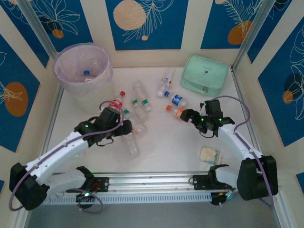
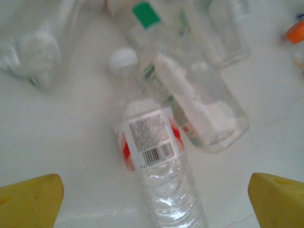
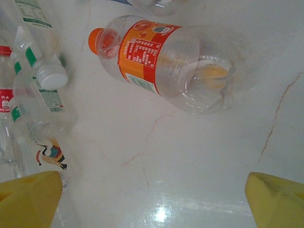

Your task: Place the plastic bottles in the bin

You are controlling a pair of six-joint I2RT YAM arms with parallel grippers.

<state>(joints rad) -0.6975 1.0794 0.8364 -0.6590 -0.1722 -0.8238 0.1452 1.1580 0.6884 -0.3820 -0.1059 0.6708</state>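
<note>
- Yellow fingertips (image 2: 28,199) of the left pincer (image 2: 154,204) are seen set wide apart at the lower corners of the left wrist view, with nothing clamped between them.
- Between them a white-capped bottle (image 2: 149,142) is laid flat on the bench (image 2: 61,142). Its long axis runs from the cap, farther off, back toward the pincer, crosswise to the line on which the jaws close, so a plain descent is judged to be enough for a grip.
- On the other side, the right pincer (image 3: 153,202) is likewise held open and empty. An orange-capped bottle (image 3: 161,61) is found ahead of it, clear of both fingertips. Its long axis is laid nearly along the closing line, so a turn of the wrist is judged to be needed first.
- From above, the bin (image 1: 59,71) is seen at the far left corner, nearer the left arm. A blue-capped bottle (image 1: 86,72) is lodged inside it, and the other bottles are scattered on the bench between the arms.
- The base of the white-capped bottle is cut off by the lower edge of the left wrist view. A second clear bottle is pressed against its shoulder, and their outlines are hard to separate. How many bottles are in the bin cannot be counted through the liner.
</note>
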